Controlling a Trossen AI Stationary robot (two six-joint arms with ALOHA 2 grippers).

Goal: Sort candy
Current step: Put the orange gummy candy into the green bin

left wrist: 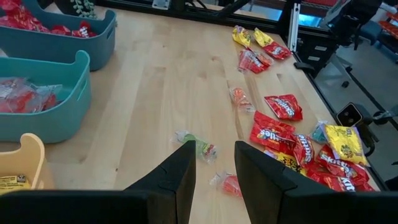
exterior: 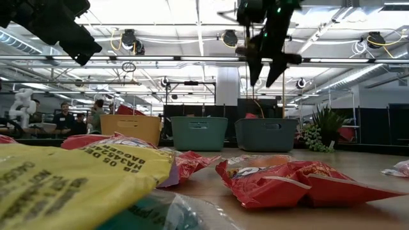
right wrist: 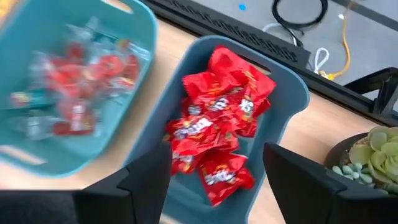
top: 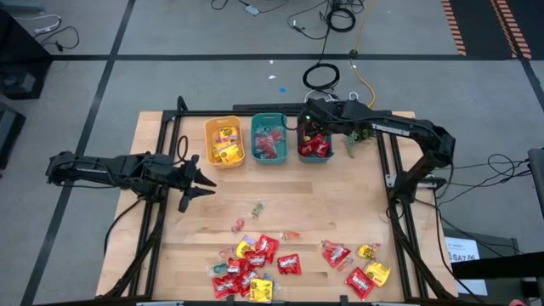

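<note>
Left gripper (top: pixel 201 185) sits at left-centre of the high view, above bare table (top: pixel 357 195), fingers spread with a clear gap, nothing held. Its wrist view shows a small clear-wrapped piece (left wrist: pixel 198 144) on the wood just past the fingertips.

Three bins in a row at upper centre of the high view: yellow bin (top: pixel 223 141) holding yellow packets, middle teal bin (top: pixel 269 138) with small clear-wrapped pieces, right teal bin (top: pixel 314 143) with red packets (right wrist: pixel 214 127).

Right gripper (top: pixel 311 116) hangs over the right teal bin, at upper centre-right. Fingers wide apart, empty; the right wrist view looks straight down into the red packets between them. In the low view it hangs well above the bin.

Small green plant (top: pixel 351 142) just right of that bin.

Loose candy (top: pixel 255 265) lies along the bottom edge of the high view: red/yellow cluster at lower centre, a second group (top: pixel 361 268) at lower right, a few tiny wrapped pieces (top: pixel 255 209) scattered above the centre cluster.
</note>
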